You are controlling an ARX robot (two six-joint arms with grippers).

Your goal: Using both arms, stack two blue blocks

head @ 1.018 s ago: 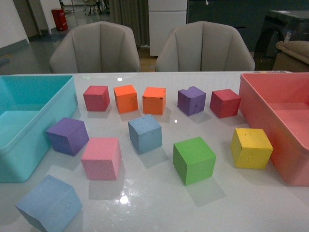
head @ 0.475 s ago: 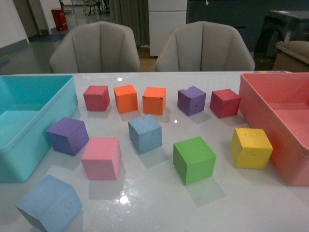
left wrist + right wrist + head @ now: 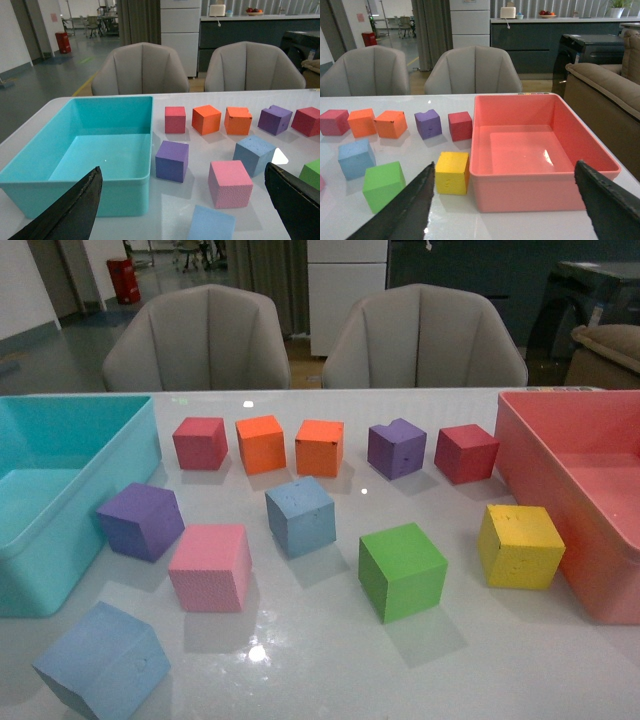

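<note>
Table (image 3: 480, 660): white, glossy, glare spots noted near the front edge.
Left edge: teal bin (image 3: 60, 540).
Front-left corner: blue block (image 3: 103, 662).
Mid-table: second blue block (image 3: 300, 515), well apart from the first, with a pink cube (image 3: 210, 567) between them.
Right edge: pink bin (image 3: 600, 570).
Behind the far edge: two grey chairs (image 3: 195, 340), a white cabinet (image 3: 346, 290) and a dark counter (image 3: 460, 265).
Grippers: the left gripper (image 3: 183, 170) and the right gripper (image 3: 505, 166) are each recorded with jaws spread wide and nothing held.

near blue block (image 3: 100, 662) clipped at bottom edge, teal bin (image 3: 60, 570) clipped left
</note>
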